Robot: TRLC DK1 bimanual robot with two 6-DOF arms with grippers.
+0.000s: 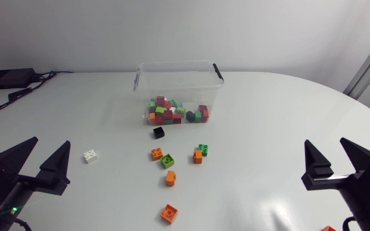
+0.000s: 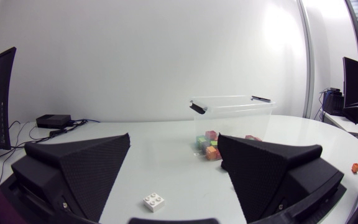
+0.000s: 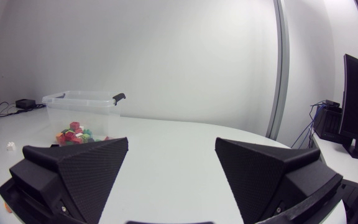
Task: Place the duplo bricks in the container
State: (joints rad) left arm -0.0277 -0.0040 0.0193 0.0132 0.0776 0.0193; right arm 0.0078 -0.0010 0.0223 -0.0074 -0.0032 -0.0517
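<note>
A clear plastic container with black handle clips stands at the back middle of the white table, with several coloured duplo bricks inside. In front of it lie loose bricks: a black one, several orange ones, a lime one and a green one. A white brick lies apart, just ahead of my left gripper, which is open and empty. My right gripper is open and empty at the near right. In the left wrist view the white brick lies between the open fingers, the container beyond.
A black box with cables sits at the back left corner. The table's rounded edge runs along the far right. In the right wrist view the container stands far ahead and to the side.
</note>
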